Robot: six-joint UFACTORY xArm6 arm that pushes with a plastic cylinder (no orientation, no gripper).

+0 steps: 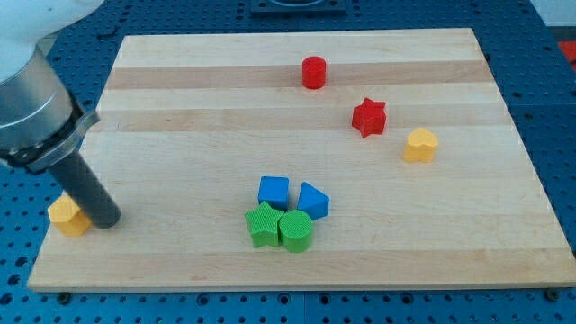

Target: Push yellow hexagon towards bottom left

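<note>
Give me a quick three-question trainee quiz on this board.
1. True or false: my tip rests beside the yellow hexagon at the view's left edge.
2. How many red blocks are on the board?
3. Which block lies nearest the view's right edge? A) red star B) yellow heart C) red cylinder

Key: 1 true; 2 two; 3 B
</note>
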